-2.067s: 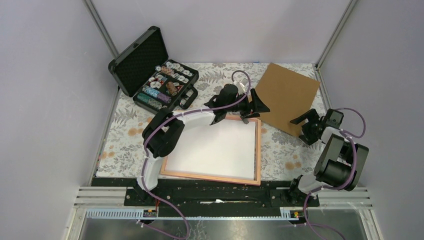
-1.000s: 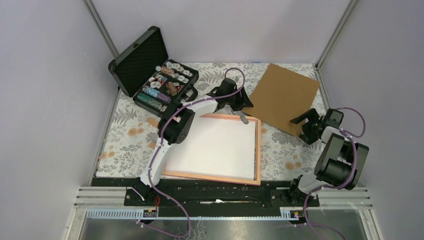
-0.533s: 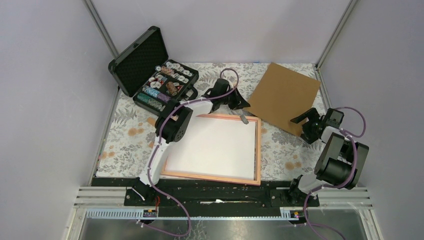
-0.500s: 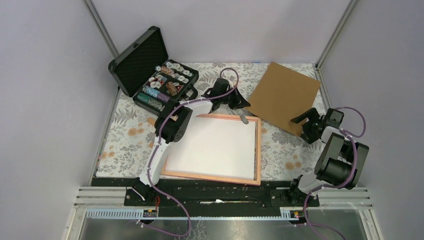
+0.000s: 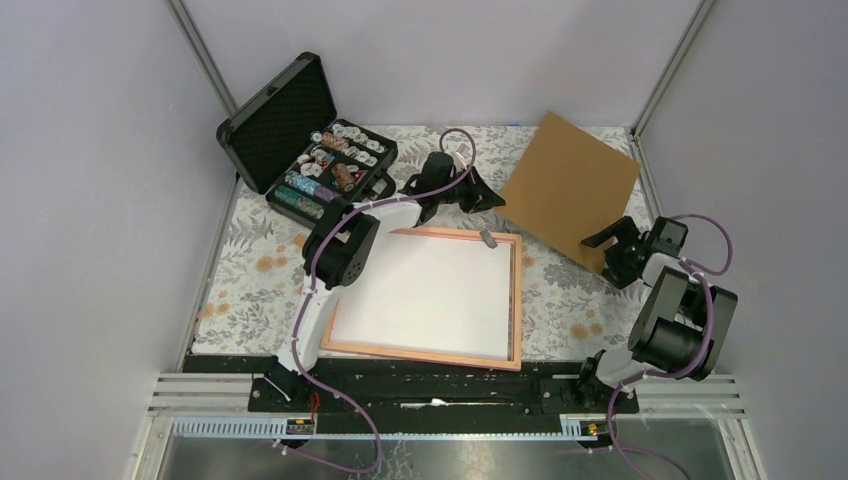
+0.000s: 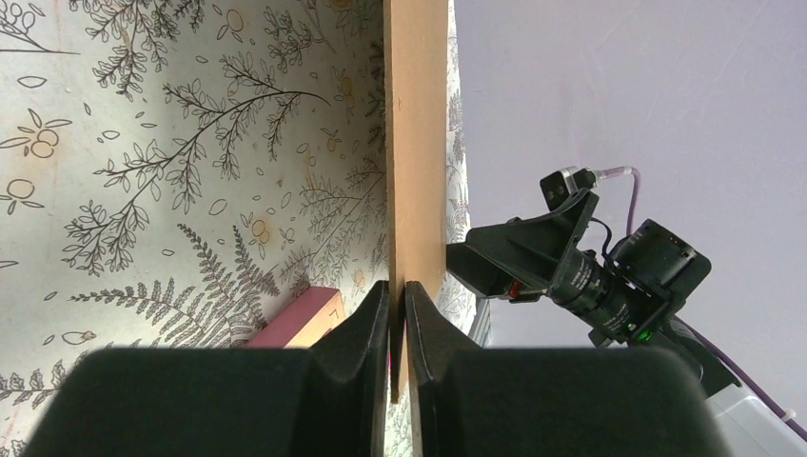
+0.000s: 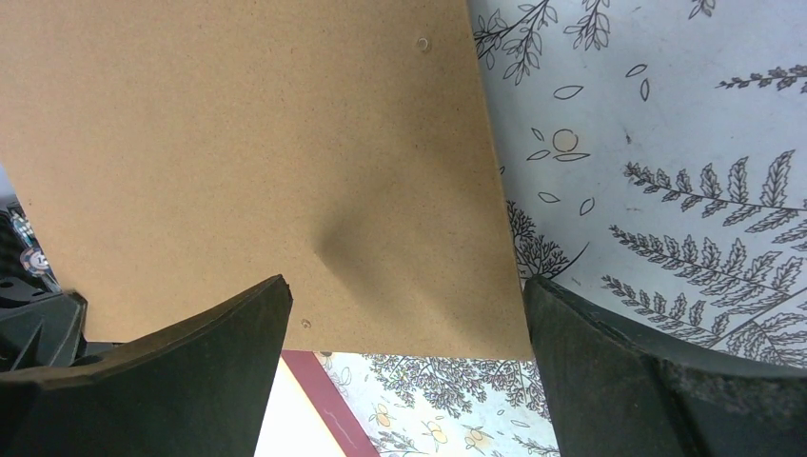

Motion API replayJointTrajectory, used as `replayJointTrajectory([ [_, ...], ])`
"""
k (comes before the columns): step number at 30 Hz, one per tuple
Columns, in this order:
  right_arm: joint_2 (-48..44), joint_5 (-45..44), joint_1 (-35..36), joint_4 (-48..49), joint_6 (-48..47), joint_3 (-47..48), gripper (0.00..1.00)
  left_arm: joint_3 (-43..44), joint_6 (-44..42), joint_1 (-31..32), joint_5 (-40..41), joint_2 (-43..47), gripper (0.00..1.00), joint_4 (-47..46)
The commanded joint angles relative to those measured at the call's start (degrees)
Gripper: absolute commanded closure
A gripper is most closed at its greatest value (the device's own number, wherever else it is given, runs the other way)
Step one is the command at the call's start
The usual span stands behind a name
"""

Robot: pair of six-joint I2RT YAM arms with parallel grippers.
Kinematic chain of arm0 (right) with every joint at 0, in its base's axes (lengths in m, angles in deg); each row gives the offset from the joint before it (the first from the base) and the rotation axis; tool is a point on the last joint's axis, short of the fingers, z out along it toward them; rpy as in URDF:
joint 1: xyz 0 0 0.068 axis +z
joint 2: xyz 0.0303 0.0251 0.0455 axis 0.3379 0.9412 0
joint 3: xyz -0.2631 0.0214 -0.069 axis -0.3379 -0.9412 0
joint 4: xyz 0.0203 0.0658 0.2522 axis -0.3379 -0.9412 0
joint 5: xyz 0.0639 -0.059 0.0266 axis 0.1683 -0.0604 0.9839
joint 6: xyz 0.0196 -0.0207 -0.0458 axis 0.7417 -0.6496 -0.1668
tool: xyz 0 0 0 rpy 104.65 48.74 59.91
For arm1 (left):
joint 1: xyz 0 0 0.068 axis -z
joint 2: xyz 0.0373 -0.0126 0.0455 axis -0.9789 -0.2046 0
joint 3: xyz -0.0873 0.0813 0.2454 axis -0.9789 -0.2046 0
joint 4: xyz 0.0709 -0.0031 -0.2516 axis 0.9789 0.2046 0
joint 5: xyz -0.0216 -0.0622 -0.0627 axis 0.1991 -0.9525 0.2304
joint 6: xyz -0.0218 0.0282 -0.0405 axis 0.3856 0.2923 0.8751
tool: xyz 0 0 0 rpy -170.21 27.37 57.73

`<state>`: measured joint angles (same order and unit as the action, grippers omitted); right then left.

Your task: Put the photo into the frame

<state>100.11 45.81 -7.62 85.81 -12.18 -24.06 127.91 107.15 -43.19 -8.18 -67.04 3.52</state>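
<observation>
The frame [image 5: 517, 300], with a pinkish-orange border, lies flat at the table's middle. The photo [image 5: 425, 290] rests inside it, white back up. My left gripper [image 5: 485, 197] is beyond the frame's far edge, shut on the left corner of the brown backing board [image 5: 570, 185]. In the left wrist view the jaws [image 6: 398, 286] pinch the board [image 6: 416, 143] edge-on, beside a frame corner [image 6: 300, 319]. My right gripper [image 5: 607, 250] stands open at the board's near right edge. Its wide jaws [image 7: 404, 283] hover by the board [image 7: 257, 162], holding nothing.
An open black case [image 5: 275, 110] with rows of chips stands at the back left. A small grey piece [image 5: 487, 240] lies on the frame's far right corner. Flowered tablecloth [image 5: 250, 270] covers the table, and enclosure walls stand close on both sides.
My left gripper left the frame's far edge, swung to the board's left corner and shut on it. The board's far corner now sits slightly higher. The right arm stayed put.
</observation>
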Motion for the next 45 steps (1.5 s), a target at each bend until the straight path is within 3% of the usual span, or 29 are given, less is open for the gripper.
replayJointTrajectory([
  [1, -1.6, 0.2, 0.7, -0.6, -0.6, -0.2, 0.00, 1.4, -0.3, 1.2, -3.2, 2.2, 0.87, -3.2],
  [7, -2.1, 0.1, 0.9, -0.7, -0.9, -0.3, 0.00, 3.9, -2.4, 2.1, -2.8, 2.1, 0.77, -0.1],
  [10, -2.1, 0.1, 0.8, -0.7, -0.9, -0.3, 0.00, 4.8, -2.4, 2.4, -3.0, 1.5, 0.77, 0.2],
  [16, -2.7, -0.5, 0.9, -1.1, -1.2, -0.6, 0.00, 6.3, -2.8, 3.1, -3.6, 1.6, 1.00, 0.5],
  [18, -3.3, -1.2, 0.8, -1.8, -1.5, -0.1, 0.00, 5.4, -4.4, 3.2, -3.1, 3.3, 1.00, 1.3],
  [25, -7.2, -4.4, 2.1, -3.4, -2.2, 0.4, 0.00, -4.4, -17.2, 2.5, 4.2, 17.2, 1.00, 7.6],
  [36, -7.1, -6.5, 10.3, -5.6, -4.1, 3.9, 0.00, -11.7, -19.8, 1.1, 4.2, 33.4, 1.00, 8.8],
  [45, -12.2, -3.8, 18.7, -8.0, -8.4, 6.7, 0.00, -18.5, -23.3, -1.0, 13.9, 50.6, 1.00, 18.1],
])
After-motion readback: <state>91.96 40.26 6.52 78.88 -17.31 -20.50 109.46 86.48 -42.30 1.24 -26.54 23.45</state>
